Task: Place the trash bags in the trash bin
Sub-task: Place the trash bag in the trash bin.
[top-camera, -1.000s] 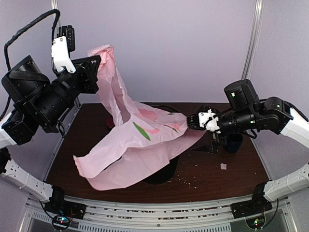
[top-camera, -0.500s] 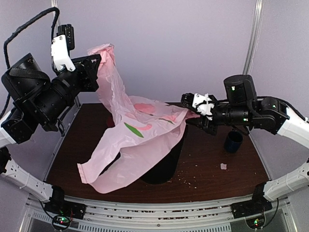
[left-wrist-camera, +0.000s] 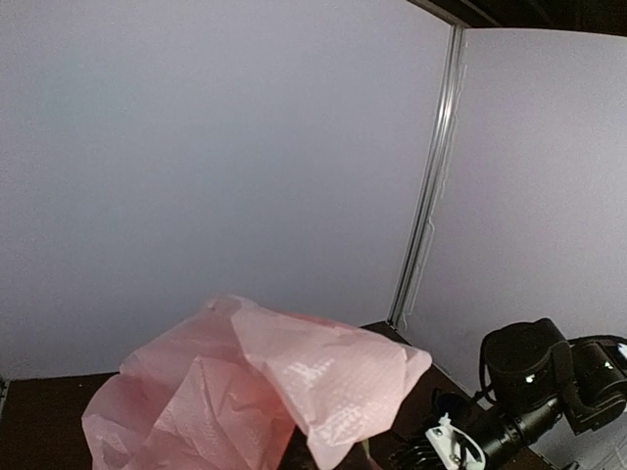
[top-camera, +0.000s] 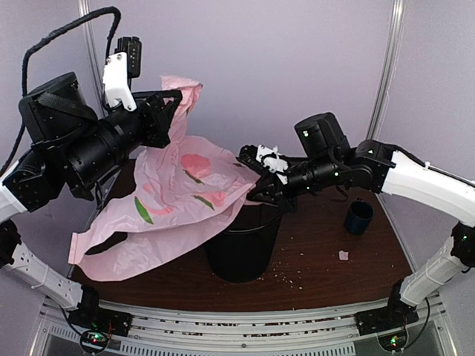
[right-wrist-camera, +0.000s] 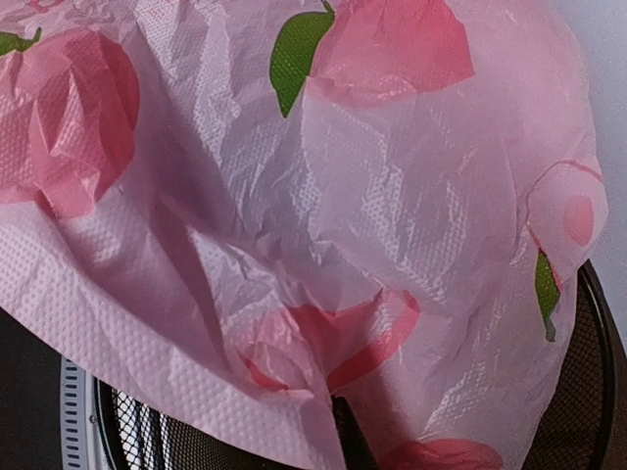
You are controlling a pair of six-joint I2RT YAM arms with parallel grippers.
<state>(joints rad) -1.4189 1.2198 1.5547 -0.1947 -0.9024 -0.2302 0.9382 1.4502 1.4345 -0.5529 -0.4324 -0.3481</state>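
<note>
Swings right gripper (top-camera: 256, 182) left over trash bin (top-camera: 241, 252), nips it closed on trash bag (top-camera: 178, 200) edge; keeps top clamped in closed left gripper (top-camera: 176, 101); leaves only lowering in

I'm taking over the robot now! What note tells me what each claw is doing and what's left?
Left gripper: shut on the trash bag, holding its top high on the left.
Right gripper: shut on the bag's right edge, above the trash bin.
Bag: spread in the air, draped across the bin's rim, not stuffed in.
Done: bag lifted to the bin.
Left: push it all inside, then let go.
</note>
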